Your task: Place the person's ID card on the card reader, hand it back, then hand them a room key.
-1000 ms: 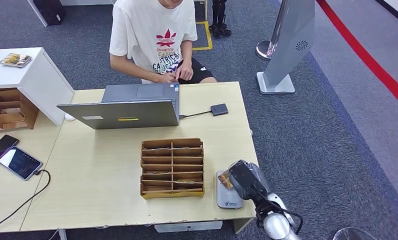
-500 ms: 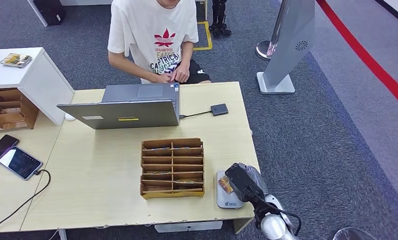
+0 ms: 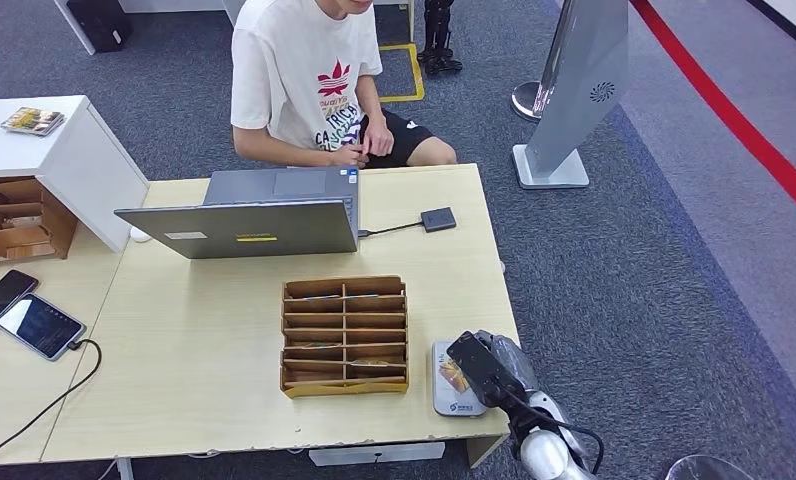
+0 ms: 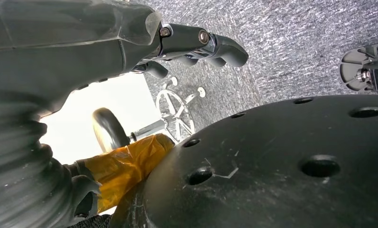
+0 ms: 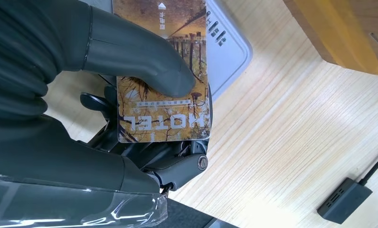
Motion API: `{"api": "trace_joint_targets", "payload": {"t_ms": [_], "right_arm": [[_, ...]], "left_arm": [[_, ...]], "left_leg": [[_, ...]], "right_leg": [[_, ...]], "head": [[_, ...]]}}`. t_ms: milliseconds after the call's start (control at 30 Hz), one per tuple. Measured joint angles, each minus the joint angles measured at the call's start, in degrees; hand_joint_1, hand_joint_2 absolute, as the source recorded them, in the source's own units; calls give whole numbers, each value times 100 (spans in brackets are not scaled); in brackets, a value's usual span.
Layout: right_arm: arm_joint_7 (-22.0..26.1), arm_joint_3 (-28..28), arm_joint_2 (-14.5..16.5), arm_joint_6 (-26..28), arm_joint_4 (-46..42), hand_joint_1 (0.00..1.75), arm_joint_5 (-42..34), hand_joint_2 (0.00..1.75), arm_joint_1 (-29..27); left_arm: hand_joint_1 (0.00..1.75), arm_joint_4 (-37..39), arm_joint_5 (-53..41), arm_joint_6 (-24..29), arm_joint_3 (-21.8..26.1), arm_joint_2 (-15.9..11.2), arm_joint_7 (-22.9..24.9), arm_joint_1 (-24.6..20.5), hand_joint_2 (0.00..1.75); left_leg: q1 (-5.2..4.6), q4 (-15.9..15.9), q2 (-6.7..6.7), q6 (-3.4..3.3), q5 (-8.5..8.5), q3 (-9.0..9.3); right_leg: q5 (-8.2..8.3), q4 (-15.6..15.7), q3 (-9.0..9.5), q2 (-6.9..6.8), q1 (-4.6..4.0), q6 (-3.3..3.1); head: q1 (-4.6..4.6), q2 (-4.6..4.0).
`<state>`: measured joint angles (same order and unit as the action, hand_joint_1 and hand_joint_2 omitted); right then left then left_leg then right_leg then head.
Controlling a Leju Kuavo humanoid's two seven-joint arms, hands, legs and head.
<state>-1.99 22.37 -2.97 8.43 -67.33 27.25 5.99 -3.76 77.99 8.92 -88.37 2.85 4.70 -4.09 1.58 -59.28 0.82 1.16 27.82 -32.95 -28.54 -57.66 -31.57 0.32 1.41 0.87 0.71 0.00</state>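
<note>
**Card held over the reader: the ID step in hand**

We start with the bench (image 3: 214,390), the pale wooden surface across the middle of the head view, with the person (image 3: 309,80) seated behind it at the top centre. A grey laptop (image 3: 249,215) stands open at the bench's upper middle, and a brown cardboard organiser (image 3: 344,335) of small slots sits below it, toward the lower centre. A small black box (image 3: 438,219) on a cable lies to the right of the laptop.

At the lower right of the head view lies the card reader (image 3: 452,400), a grey slab just right of the organiser. Our right hand (image 3: 489,365) hangs over it, holding the card (image 5: 163,95).

We judge this to be the first step: the card is being presented to the reader, or is about to come off it. We cannot tell whether card and reader touch. The next move calls for keeping the pinch firm, lifting clear, and carrying the card across the bench toward the person at the top of the frame.

In the right wrist view the card, printed in autumn colours with the word HOTEL, fills the upper middle. The thick thumb (image 5: 144,57) presses on its face from the left; the darker fingers (image 5: 177,166) lie under it. So the fingers are clamped on the card, which overlaps the reader's grey corner.

Our left hand (image 4: 196,42) shows its fingers held open, with nothing held.
</note>
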Motion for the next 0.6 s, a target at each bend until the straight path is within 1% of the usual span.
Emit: {"api": "trace_joint_targets", "payload": {"t_ms": [600], "right_arm": [[0,19,2,-15,108,175,43,175,61]], "left_arm": [[0,0,0,0,-4,-8,43,0,175]], "left_leg": [[0,0,-2,0,0,17]], "right_leg": [[0,0,15,1,0,0]], "head": [[0,0]]}}
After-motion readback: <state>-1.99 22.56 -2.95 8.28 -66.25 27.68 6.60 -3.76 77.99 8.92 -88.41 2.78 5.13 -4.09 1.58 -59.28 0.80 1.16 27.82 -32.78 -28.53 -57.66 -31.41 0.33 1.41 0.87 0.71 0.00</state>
